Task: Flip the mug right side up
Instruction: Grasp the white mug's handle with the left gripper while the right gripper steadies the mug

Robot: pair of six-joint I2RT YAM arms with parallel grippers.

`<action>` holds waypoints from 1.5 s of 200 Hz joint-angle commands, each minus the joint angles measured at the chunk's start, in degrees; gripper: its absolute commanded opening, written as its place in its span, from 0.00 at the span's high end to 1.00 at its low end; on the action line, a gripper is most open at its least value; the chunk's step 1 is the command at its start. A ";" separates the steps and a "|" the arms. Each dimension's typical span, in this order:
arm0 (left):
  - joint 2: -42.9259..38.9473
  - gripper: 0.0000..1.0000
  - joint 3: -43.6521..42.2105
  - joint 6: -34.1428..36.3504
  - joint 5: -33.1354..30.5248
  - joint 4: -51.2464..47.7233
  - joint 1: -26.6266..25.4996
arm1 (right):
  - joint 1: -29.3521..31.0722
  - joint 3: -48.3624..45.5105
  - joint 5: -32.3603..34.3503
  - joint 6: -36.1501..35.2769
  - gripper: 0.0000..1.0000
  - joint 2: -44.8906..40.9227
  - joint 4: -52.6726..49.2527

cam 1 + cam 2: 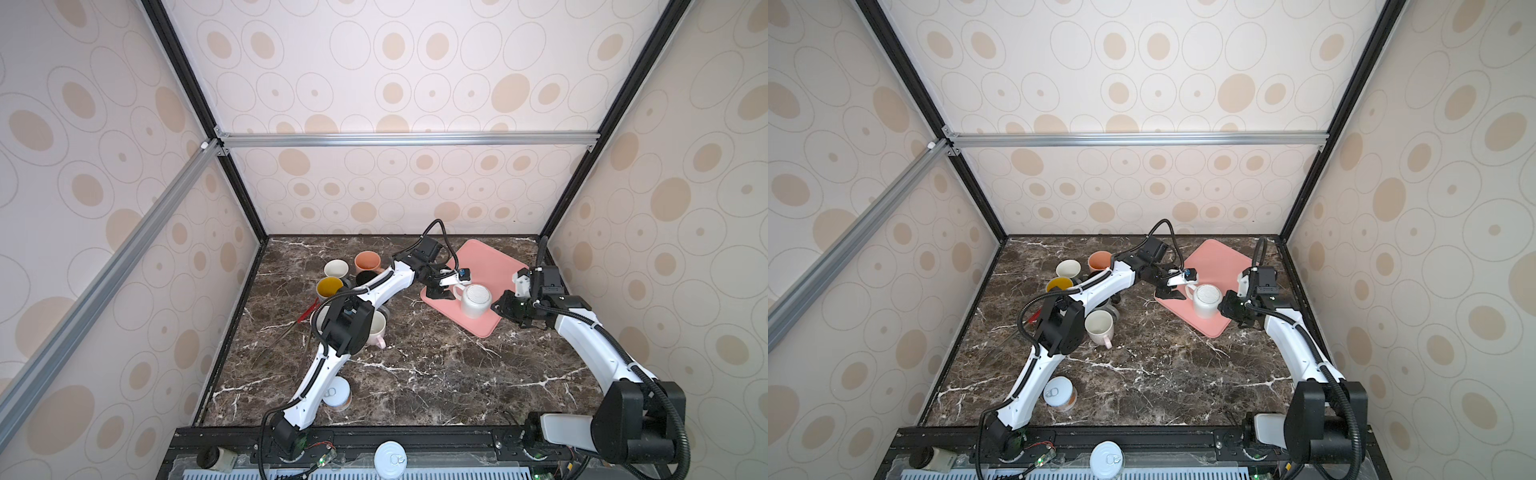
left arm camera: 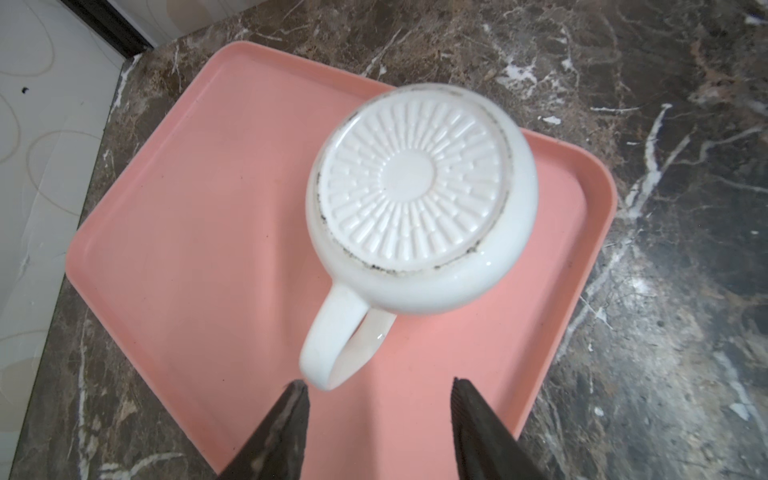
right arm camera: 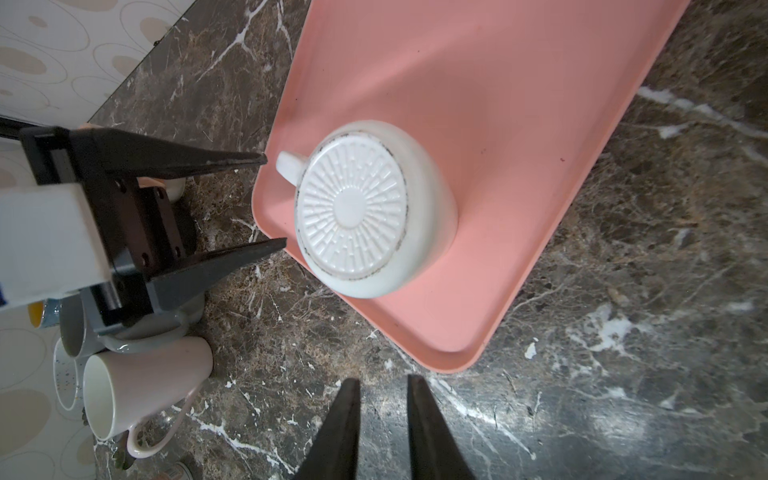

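Your left gripper (image 2: 379, 382) stood with its jaws spread wide and empty, tips over the pink tray (image 2: 187, 249). Nothing lay between them and the mug's handle (image 2: 332, 340), which sat just beside one fingertip (image 2: 297, 401). Your right gripper (image 3: 383, 378) held nothing, its jaws a narrow gap apart over the marble table (image 3: 623, 291), just short of the tray's edge.

The white mug (image 2: 415, 195) stood upside down on the tray, between the two grippers. Its ribbed base faced up, with a dark, scuffed ring around it.

Behind the left gripper and well apart from the tray, the right wrist view showed a white mug with a pink handle (image 3: 145, 386) among other cups. Only the top views showed the orange cup (image 1: 368, 262) there and the can (image 1: 338, 392), near the front by the left arm's base.
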 commanded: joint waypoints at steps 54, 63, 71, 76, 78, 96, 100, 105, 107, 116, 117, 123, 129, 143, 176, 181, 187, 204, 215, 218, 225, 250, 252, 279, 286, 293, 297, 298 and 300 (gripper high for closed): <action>1.71 0.50 2.12 -2.27 1.32 4.81 -2.07 | -0.31 -2.09 -0.05 0.82 0.76 -0.65 1.41; 1.19 0.50 2.10 -1.80 1.36 4.46 -2.10 | -0.37 -2.30 -0.05 0.89 0.76 -0.93 1.43; 0.45 0.50 1.82 -1.30 1.49 4.36 -2.09 | -0.32 -2.47 -0.05 0.90 0.76 -1.07 1.43; -0.12 0.50 1.41 -1.02 1.73 4.38 -2.12 | -0.34 -2.67 -0.13 0.90 0.76 -1.15 1.43; -0.43 0.49 1.28 -0.97 1.80 4.46 -2.08 | -0.36 -2.73 -0.14 0.95 0.76 -1.15 1.43; -2.28 0.47 -0.29 1.58 2.50 5.11 -2.06 | -0.35 -3.20 -0.58 1.08 0.76 -1.13 1.44; -2.42 0.47 -0.27 2.17 2.82 4.95 -2.06 | -0.32 -3.14 -0.67 1.08 0.76 -1.13 1.39; -2.51 0.47 -0.20 3.07 3.48 4.37 -1.96 | -0.35 -3.22 -0.83 1.01 0.76 -1.09 1.34; -2.49 0.46 0.00 3.52 3.71 4.13 -1.97 | -0.36 -3.35 -0.97 1.00 0.76 -1.14 1.24; -2.03 0.42 0.76 4.60 4.24 3.24 -1.85 | -0.35 -3.48 -1.08 0.99 0.76 -1.13 1.10; -2.00 0.42 0.87 4.64 4.23 3.18 -1.87 | -0.36 -3.48 -1.09 0.99 0.76 -1.19 1.09; -1.38 0.38 1.80 5.19 4.09 2.55 -1.85 | -0.34 -3.67 -1.18 0.99 0.76 -1.28 1.09; -0.45 0.35 2.97 5.90 3.80 1.65 -1.88 | -0.34 -3.96 -1.36 1.09 0.76 -1.38 1.08; 1.27 0.26 5.27 6.49 2.93 0.66 -1.81 | -0.33 -4.74 -1.67 1.17 0.76 -1.72 1.01; 3.46 0.16 5.60 6.91 1.26 3.28 -1.89 | -0.36 -6.71 -2.13 1.19 0.76 -2.08 1.00; 3.77 0.15 5.71 6.79 1.19 3.89 -1.86 | -0.34 -7.03 -2.27 1.17 0.76 -2.12 0.95; 4.28 0.15 5.81 6.63 1.24 4.70 -1.89 | -0.32 -7.18 -2.48 1.17 0.76 -1.94 0.98; 5.40 0.14 5.91 5.26 2.71 7.38 -1.85 | -0.31 -7.57 -3.08 1.34 0.76 -1.55 0.87; 6.13 0.14 5.90 4.41 3.48 8.63 -1.87 | -0.35 -7.62 -3.29 1.43 0.76 -1.36 0.87; 6.19 0.14 5.89 4.22 3.59 8.91 -1.84 | -0.32 -7.62 -3.32 1.43 0.76 -1.38 0.85; 6.64 0.14 5.98 3.93 3.96 9.30 -1.89 | -0.35 -7.70 -3.30 1.52 0.76 -1.42 0.92; 7.22 0.23 6.51 3.36 5.21 7.61 -1.85 | -0.32 -8.05 -3.16 1.61 0.76 -1.49 0.98; 7.21 0.25 6.55 3.33 5.31 7.36 -1.81 | -0.36 -8.10 -3.09 1.61 0.76 -1.50 0.99; 6.00 0.46 6.62 2.74 6.45 4.05 -1.93 | -0.33 -8.73 -2.42 1.67 0.76 -1.14 1.68; 5.49 0.51 6.51 2.53 6.75 3.22 -1.93 | -0.34 -8.58 -2.33 1.62 0.76 -0.99 1.70; 4.99 0.56 6.38 2.09 7.01 2.48 -1.90 | -0.36 -8.42 -2.18 1.61 0.76 -0.68 1.69; 4.74 0.59 6.14 1.64 7.19 2.27 -1.94 | -0.36 -8.31 -2.16 1.51 0.76 -0.56 1.72; 4.60 0.60 6.06 1.49 7.29 2.26 -1.91 | -0.32 -8.27 -2.16 1.52 0.76 -0.50 1.76; 4.34 0.61 5.89 1.20 7.45 2.24 -1.96 | -0.35 -8.26 -2.09 1.52 0.76 -0.40 1.71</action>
